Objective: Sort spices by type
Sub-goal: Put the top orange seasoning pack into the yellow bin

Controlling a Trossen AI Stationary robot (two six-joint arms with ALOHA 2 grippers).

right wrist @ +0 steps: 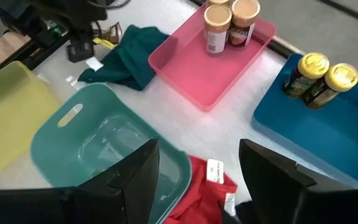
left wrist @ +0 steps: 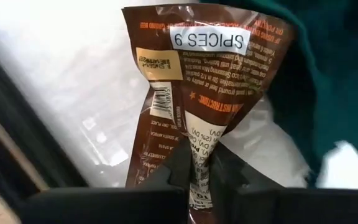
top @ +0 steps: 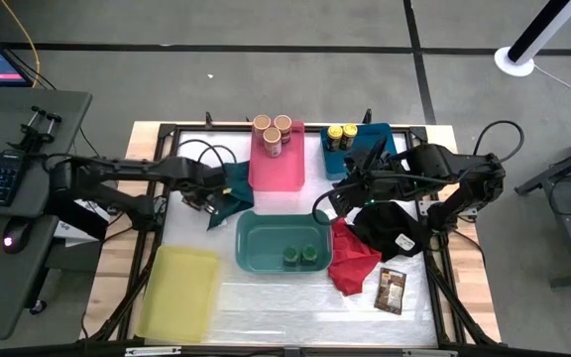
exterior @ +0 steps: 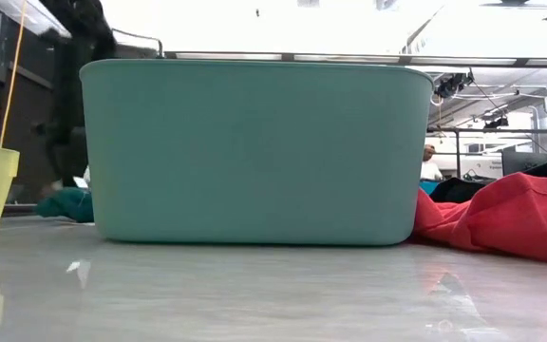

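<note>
Left gripper (left wrist: 197, 163) pinching brown spice packet (left wrist: 194, 87) tight, at left-middle of frame, beside green cloth (top: 234, 188). Tan-lid jars (top: 273, 133) sitting in pink bin (top: 278, 169), upper middle. Yellow-lid jars (top: 342, 136) sitting in blue bin (top: 337, 164). Right gripper (right wrist: 197, 163) hanging over red cloth (top: 350, 260), jaws apart, holding nothing.

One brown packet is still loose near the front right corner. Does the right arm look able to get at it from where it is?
Probably yes. The packet lies uncovered on the table beside the red cloth, on the right arm's side. The right end effector is open and empty.
</note>
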